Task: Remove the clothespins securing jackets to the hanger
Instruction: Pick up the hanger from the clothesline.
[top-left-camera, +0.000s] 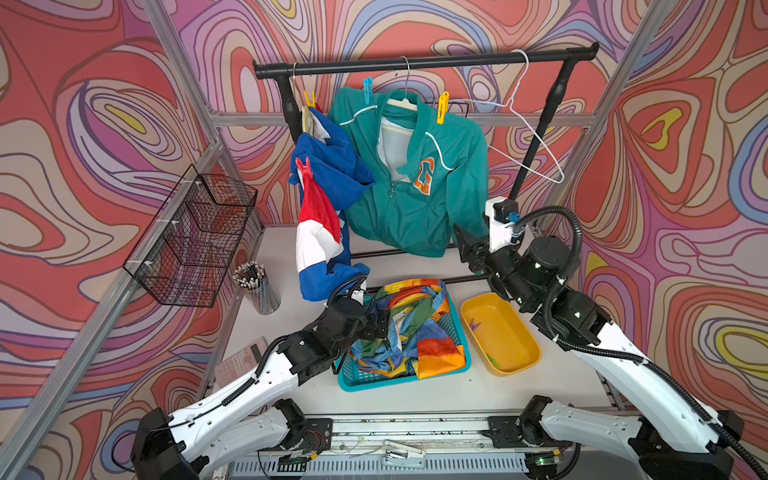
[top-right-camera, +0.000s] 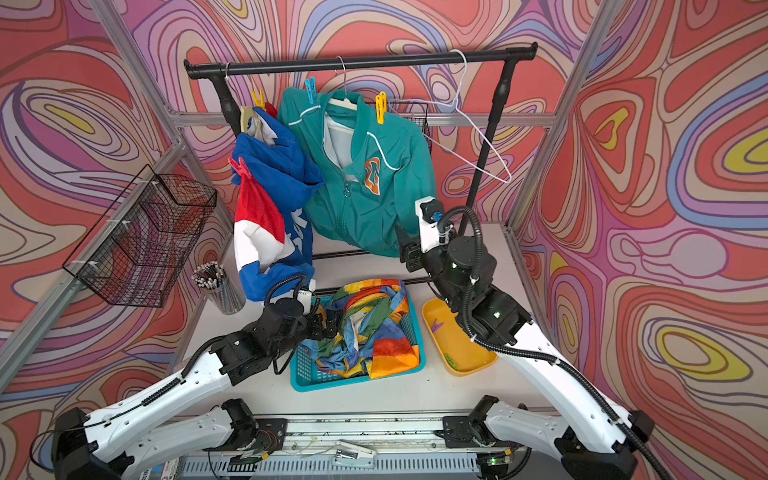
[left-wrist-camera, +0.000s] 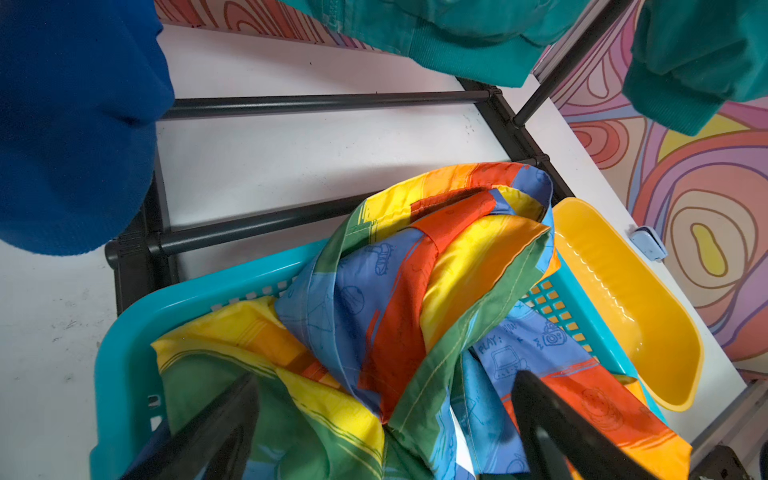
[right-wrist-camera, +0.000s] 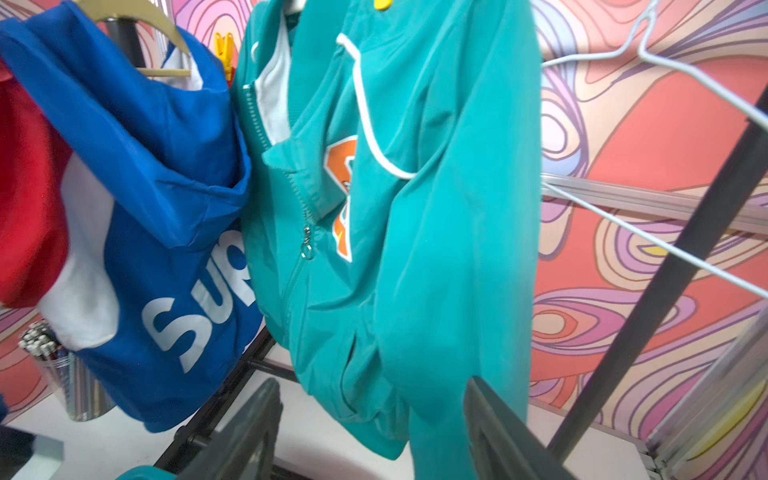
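White moulded shells with small dark screw holes on left arm (top-left-camera: 232, 390) and right arm (top-left-camera: 631, 374), black motor housings (top-left-camera: 544, 257) at the joints. Black ribbed conduit (top-left-camera: 575, 232) loops behind each set of jaws; green lights (top-left-camera: 577, 314) dot the right housings. Black wedge fingers (left-wrist-camera: 552, 419) on left gripper (top-left-camera: 380, 326) and right gripper (top-left-camera: 469, 251); white bracket (top-left-camera: 498, 235) with blue plug (top-left-camera: 514, 216) behind the right jaws.

Wire basket (top-left-camera: 195, 241) beside pencil cup (top-left-camera: 257, 291)

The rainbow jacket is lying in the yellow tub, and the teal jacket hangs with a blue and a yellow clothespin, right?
No. The rainbow jacket lies in the teal basket, not the yellow tub, as both top views show. The teal jacket does hang with a blue clothespin and a yellow clothespin.
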